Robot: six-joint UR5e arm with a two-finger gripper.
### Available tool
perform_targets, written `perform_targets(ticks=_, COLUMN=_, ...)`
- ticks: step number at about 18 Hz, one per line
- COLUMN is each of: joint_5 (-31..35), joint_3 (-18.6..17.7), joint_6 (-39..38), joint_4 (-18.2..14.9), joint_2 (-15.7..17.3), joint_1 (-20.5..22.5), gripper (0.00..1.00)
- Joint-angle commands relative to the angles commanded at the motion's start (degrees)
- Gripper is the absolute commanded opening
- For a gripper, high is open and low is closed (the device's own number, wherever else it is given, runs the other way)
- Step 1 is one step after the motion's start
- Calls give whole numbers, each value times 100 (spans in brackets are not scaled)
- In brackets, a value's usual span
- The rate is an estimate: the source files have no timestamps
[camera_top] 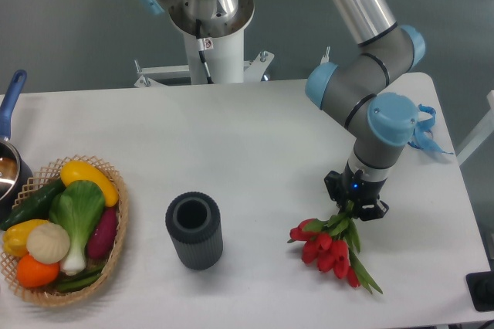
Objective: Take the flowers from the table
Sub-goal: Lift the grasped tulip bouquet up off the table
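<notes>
The flowers [328, 245], red tulips with green stems and leaves, hang at the front right of the white table [247, 136]. Their heads point toward the front left and the leaf tips trail to the front right. My gripper [355, 209] points down from the arm's wrist and is shut on the stems just above the red heads. Whether the blooms still touch the tabletop is hard to tell; a faint shadow lies under them.
A dark ribbed cylinder vase [194, 230] stands left of the flowers. A wicker basket of vegetables [63, 228] sits at the front left, with a blue-handled pot [9, 151] behind it. Blue ribbon [423, 132] lies at the right edge. The robot base [208, 20] stands behind the table.
</notes>
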Motion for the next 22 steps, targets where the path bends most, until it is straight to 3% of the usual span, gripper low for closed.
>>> perform_targets(ticks=3, joint_5=-236, joint_3=36, joint_6=-228, joint_4=0, joint_2=431, joint_1=53, gripper=18)
perform_targets(ticks=6, joint_5=-1480, joint_3=53, joint_6=-840, joint_4=9, joint_2=808, joint_1=193, gripper=18)
perform_targets(ticks=11, joint_5=-2810, joint_3=159, joint_6=-1686, joint_4=9, joint_2=1302, joint_1=334, gripper=18)
perform_targets(ticks=17, joint_5=-4216, joint_3=159, joint_6=-2259, joint_4=35, joint_2=1513, joint_1=422, gripper=18)
perform_targets(ticks=22, joint_5=-4403, joint_3=150, joint_6=-2259, joint_4=44, joint_2=1513, joint_1=536, gripper=18)
